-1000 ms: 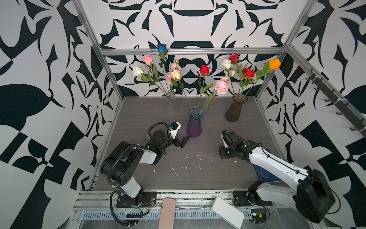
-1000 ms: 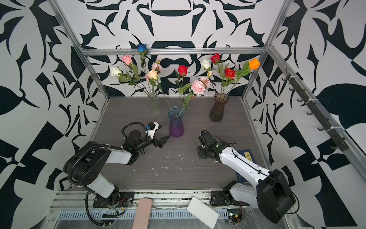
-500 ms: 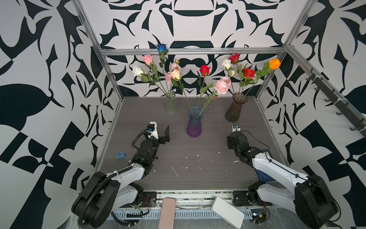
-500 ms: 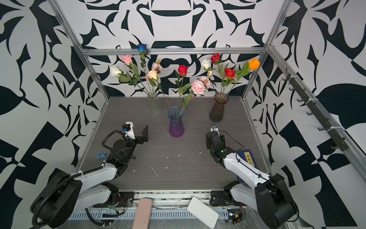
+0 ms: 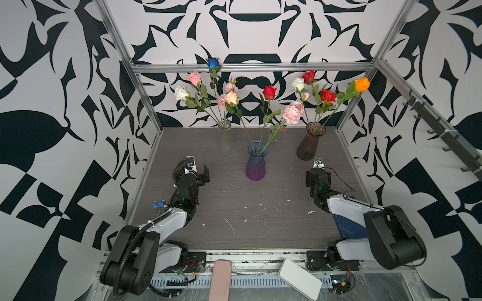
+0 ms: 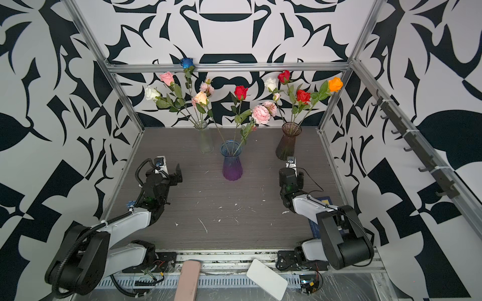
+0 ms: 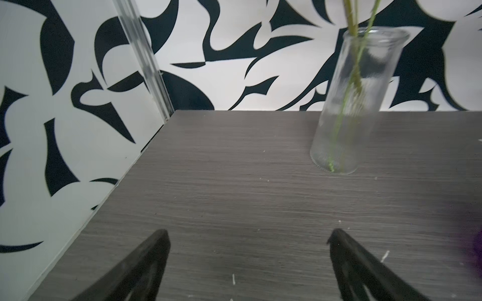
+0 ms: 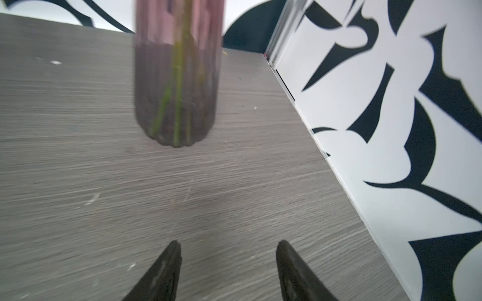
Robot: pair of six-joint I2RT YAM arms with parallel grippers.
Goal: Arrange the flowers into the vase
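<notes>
Top views, both: flowers (image 5: 269, 92) standing in clear vase (image 5: 225, 138), blue-purple vase (image 5: 256, 166) and brown vase (image 5: 309, 146) at rear of bench (image 5: 260, 221); wrist views: left gripper (image 7: 247, 235) with jaws wide apart, right gripper (image 8: 228, 245) with jaws apart.

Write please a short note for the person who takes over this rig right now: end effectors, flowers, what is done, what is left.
Left end effector: open, empty, above the table, facing the clear vase.
Right end effector: open, empty, facing the brown vase.
Flowers: all those in view stand in the three vases, with the blue-purple vase in the middle. None lies on the table.
Done: every visible flower is in a vase.
Left: nothing to pick up that I can see; perhaps only check the arrangement.
</notes>
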